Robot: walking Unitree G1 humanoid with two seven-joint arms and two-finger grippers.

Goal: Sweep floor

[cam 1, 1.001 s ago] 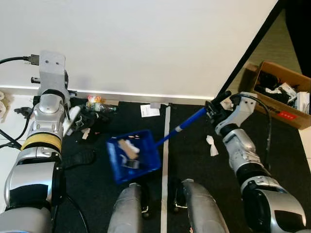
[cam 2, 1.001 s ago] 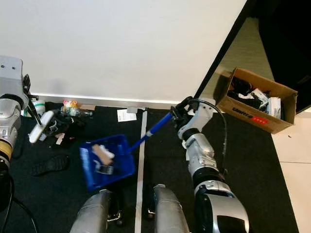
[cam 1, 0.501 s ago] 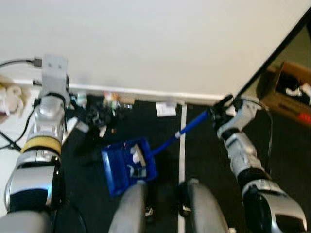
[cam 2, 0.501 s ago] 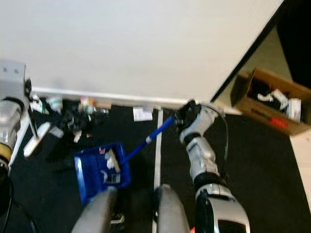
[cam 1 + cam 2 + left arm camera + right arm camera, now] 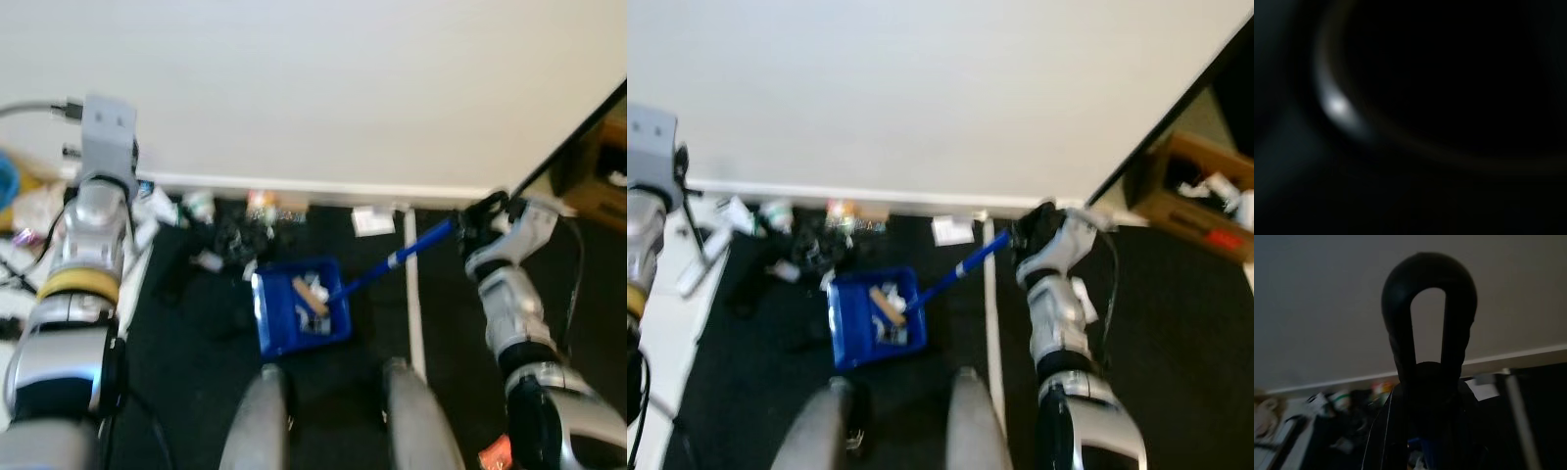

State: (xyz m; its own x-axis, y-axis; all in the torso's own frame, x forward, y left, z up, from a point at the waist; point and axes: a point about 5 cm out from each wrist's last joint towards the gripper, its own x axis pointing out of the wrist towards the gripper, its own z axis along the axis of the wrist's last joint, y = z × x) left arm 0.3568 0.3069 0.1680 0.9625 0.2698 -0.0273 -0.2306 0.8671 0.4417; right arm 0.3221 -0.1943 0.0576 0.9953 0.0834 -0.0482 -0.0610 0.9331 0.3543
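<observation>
A blue dustpan (image 5: 299, 308) holding a tan block and bits of litter sits over the black floor mat, in front of my legs. Its long blue handle (image 5: 402, 257) runs up to the right into my right gripper (image 5: 480, 217), which is shut on it. The handle's black loop end (image 5: 1427, 308) stands out before the wall in the right wrist view. A pile of litter (image 5: 235, 230) lies along the white skirting just beyond the pan. My left arm (image 5: 93, 196) is raised at the left. The left wrist view is dark and blurred.
A paper slip (image 5: 372, 220) lies by the wall next to a white stripe (image 5: 413, 294) on the mat. A cardboard box (image 5: 1200, 191) of rubbish stands at the far right. Cables and loose clutter (image 5: 24, 220) lie on the pale floor at the left.
The view has swung left, bringing in more clutter on the left. The dustpan has moved away from the white stripe, closer to the litter pile, and lies flatter. The right gripper keeps its hold.
</observation>
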